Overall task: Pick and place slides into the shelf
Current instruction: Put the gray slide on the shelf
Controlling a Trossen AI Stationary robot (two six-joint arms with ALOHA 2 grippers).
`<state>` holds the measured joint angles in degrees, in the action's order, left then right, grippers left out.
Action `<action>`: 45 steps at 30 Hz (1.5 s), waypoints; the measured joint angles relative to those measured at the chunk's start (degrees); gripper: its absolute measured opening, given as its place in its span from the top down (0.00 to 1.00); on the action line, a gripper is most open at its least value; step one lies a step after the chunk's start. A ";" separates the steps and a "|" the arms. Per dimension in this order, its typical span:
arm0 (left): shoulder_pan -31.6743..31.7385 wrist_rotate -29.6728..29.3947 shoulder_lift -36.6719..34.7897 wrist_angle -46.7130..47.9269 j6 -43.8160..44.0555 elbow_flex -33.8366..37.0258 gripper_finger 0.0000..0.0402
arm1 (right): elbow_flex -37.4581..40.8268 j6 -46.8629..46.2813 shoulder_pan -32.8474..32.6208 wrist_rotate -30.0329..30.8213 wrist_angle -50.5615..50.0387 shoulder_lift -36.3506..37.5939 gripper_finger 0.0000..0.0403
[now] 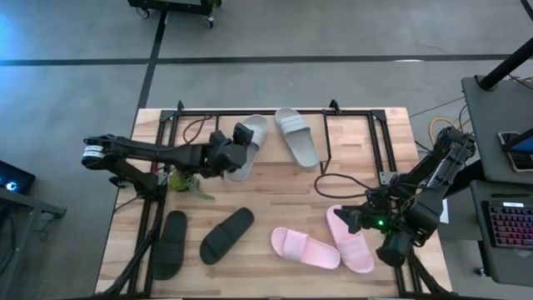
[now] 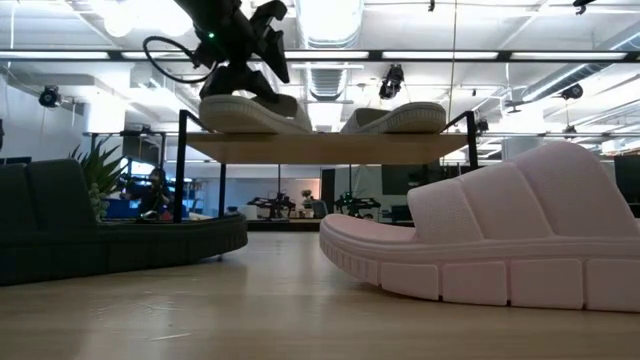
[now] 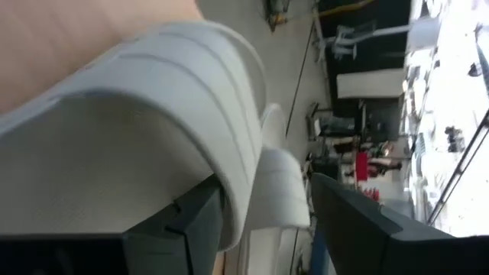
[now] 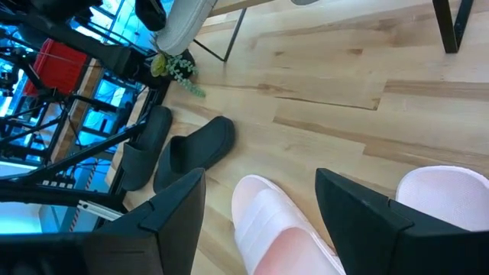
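Note:
Two pale grey-green slides lie sole-down on the shelf's (image 1: 354, 112) top board (image 2: 320, 148): one on the left (image 1: 252, 143) (image 2: 240, 114) and one on the right (image 1: 297, 137) (image 2: 398, 118). My left gripper (image 1: 240, 143) (image 3: 267, 229) is open over the left one's strap (image 3: 168, 99). Two pink slides (image 1: 306, 247) (image 1: 353, 242) lie on the table near its right front. My right gripper (image 1: 350, 218) (image 4: 263, 221) hovers open above them, with one pink slide (image 4: 279, 233) showing between its fingers. Two black slides (image 1: 171, 243) (image 1: 226, 234) lie at the left front. My left gripper stands open at the grey-green slide's strap, coming level from the table's left. One finger (image 3: 195, 225) lies under the strap's edge (image 3: 233, 206), and the other (image 3: 367, 221) is clear of it. Whether the first finger touches the strap, I cannot tell. The slide rests flat on the shelf board.
A small green potted plant (image 1: 179, 179) (image 4: 174, 67) stands by the shelf's left leg, under my left arm. A black cable (image 1: 337, 183) loops in the air from my right arm. Bare wood shows in the table's middle (image 1: 266, 196).

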<state>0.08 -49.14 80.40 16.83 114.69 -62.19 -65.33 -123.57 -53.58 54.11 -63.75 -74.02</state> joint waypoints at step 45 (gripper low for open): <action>-15.30 17.47 -13.09 18.15 -59.60 -0.05 0.55 | -0.01 2.73 0.00 -0.02 -0.83 0.00 0.41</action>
<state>-15.22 -31.66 67.31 34.98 55.09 -62.24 -65.34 -120.84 -53.58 54.08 -64.58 -74.02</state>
